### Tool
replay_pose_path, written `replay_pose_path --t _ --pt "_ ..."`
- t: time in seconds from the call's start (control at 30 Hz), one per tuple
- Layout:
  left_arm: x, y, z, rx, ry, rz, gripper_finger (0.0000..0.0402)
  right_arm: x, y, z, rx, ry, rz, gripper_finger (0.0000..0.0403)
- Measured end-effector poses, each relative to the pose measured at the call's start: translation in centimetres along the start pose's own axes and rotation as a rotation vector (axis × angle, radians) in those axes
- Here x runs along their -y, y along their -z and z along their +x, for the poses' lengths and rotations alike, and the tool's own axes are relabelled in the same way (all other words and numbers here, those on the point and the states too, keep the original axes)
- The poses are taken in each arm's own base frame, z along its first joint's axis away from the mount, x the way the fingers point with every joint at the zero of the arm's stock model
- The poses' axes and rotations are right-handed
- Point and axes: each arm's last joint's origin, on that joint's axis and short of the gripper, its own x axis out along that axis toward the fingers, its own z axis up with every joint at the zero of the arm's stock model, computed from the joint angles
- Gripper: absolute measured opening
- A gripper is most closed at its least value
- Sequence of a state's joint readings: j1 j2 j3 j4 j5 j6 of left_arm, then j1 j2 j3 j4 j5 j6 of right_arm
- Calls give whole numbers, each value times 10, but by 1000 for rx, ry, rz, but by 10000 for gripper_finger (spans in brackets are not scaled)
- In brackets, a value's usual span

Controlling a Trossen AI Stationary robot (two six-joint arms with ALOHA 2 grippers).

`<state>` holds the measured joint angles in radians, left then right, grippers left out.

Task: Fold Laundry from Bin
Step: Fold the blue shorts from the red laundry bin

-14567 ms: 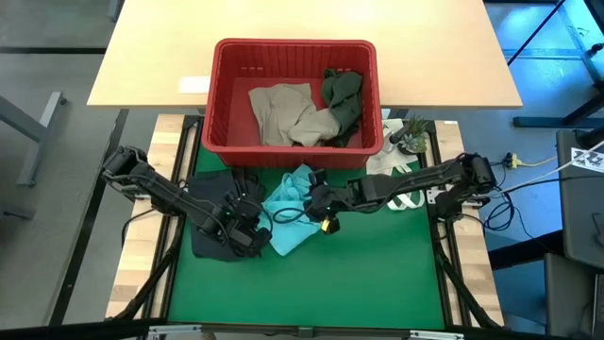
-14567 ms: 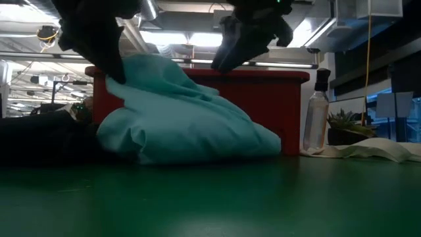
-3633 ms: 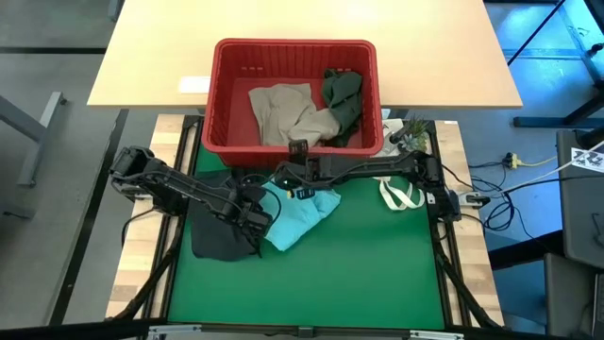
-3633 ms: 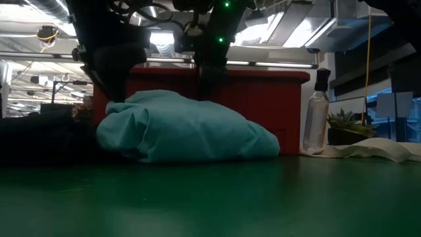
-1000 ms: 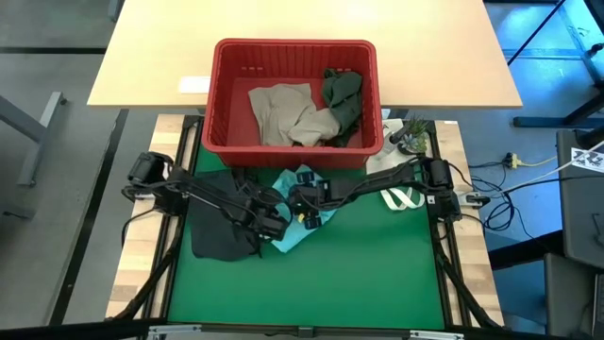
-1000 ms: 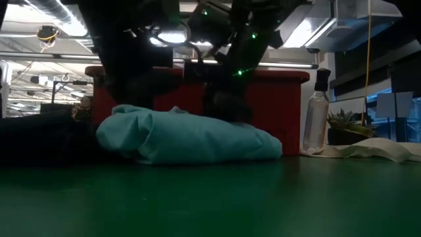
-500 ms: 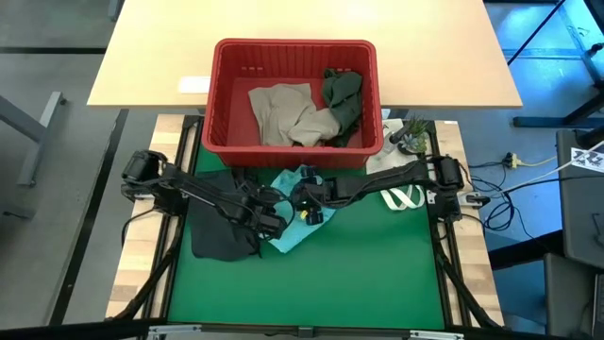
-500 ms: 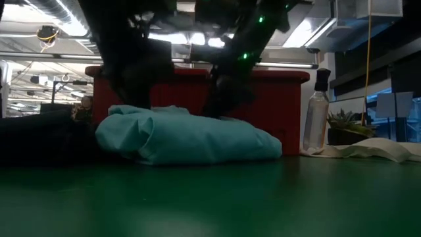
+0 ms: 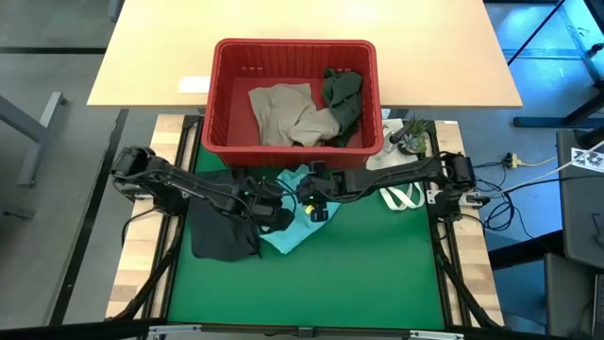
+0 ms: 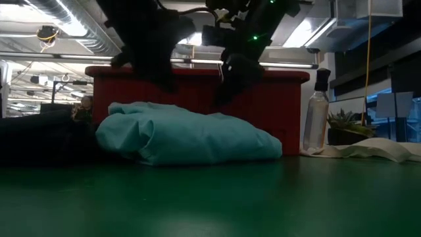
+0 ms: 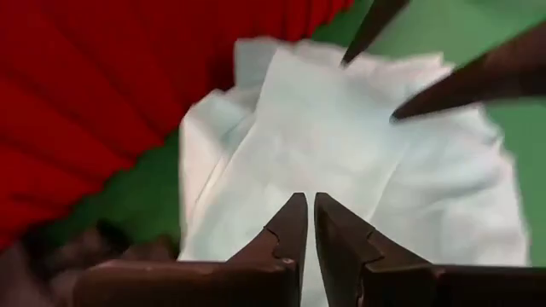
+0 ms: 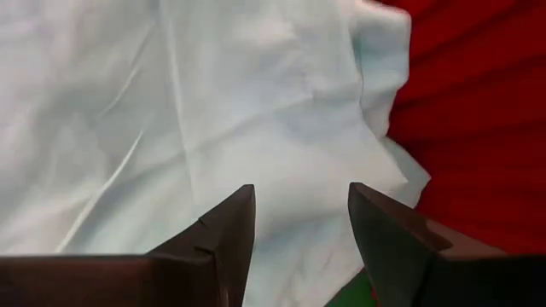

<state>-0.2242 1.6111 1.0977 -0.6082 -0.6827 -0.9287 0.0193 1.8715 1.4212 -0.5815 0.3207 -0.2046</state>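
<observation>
A light teal garment (image 9: pixel 300 225) lies bunched on the green mat (image 9: pixel 359 274), just in front of the red bin (image 9: pixel 294 142). A black garment (image 9: pixel 222 236) lies flat to its left. The bin holds a beige garment (image 9: pixel 283 111) and a dark olive one (image 9: pixel 342 99). My left gripper (image 11: pixel 307 213) hangs shut and empty over the teal heap's left part (image 10: pixel 131 125). My right gripper (image 12: pixel 299 213) stands open just above the heap's middle (image 10: pixel 210 128), with nothing between its fingers. In the low view both grippers are clear of the cloth.
A white cloth bag with loop handles (image 9: pixel 401 195) lies at the mat's right edge. A spray bottle (image 10: pixel 316 112) and a small potted plant (image 9: pixel 411 135) stand beside the bin's right end. The near half of the mat is bare.
Both grippers are clear of the teal garment and now hang just above it. The garment stays bunched on the mat. Its top, which stood up in a peak, has sunk lower.
</observation>
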Motion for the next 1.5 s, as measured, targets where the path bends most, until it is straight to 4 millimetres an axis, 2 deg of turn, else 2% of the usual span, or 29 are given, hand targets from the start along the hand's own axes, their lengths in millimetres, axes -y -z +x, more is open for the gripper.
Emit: replay_pose_path --t 0.2,0.47,0.7,0.9,1.1,1.27,1.5 --pt "0 -2 26 4 -56 16 3 -4 5 12 6 2 5 189" --pt "-9 6 69 -77 -182 49 1 -17 33 34 -39 4 46 189" --pt "-12 16 91 -153 -213 63 1 -20 55 52 -3 11 103 189" --pt "-11 17 92 -152 -214 63 1 -18 65 60 22 10 151 189" --pt "-11 16 90 -163 -199 91 1 -19 66 60 21 13 145 189" --pt "-14 4 72 -161 -135 80 1 -10 55 42 39 28 144 189" --pt "-18 -18 31 -84 -31 82 1 3 43 8 119 41 169 189"
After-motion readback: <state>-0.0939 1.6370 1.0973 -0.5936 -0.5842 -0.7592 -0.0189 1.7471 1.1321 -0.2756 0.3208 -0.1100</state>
